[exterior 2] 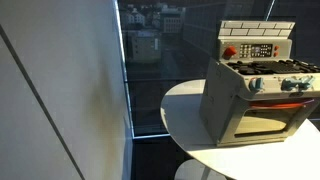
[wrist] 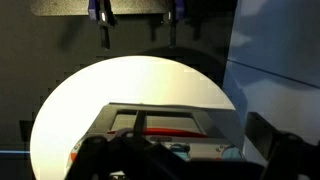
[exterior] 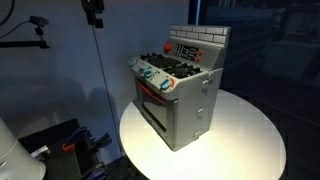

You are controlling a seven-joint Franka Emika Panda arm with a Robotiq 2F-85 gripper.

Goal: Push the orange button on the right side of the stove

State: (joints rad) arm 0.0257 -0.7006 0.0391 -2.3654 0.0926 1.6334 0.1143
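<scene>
The silver-grey toy stove point(exterior: 180, 95) stands on a round white table point(exterior: 245, 135) and shows in both exterior views point(exterior 2: 255, 95). It has a white brick-pattern back panel, black burners, teal knobs and a red-trimmed oven door. A red-orange button point(exterior 2: 229, 52) sits on the back panel's control strip, and also shows in an exterior view point(exterior: 167, 47). My gripper point(exterior: 93, 12) hangs high up, well away from the stove. In the wrist view its dark fingers point(wrist: 180, 160) are spread wide and empty, with the stove point(wrist: 165, 125) far below between them.
The table's round edge point(wrist: 60, 100) drops to a dark floor. A window wall point(exterior 2: 150, 70) stands behind the table. A dark stand with cables point(exterior: 55, 145) sits beside the table, and a camera on an arm point(exterior: 38, 22) is nearby.
</scene>
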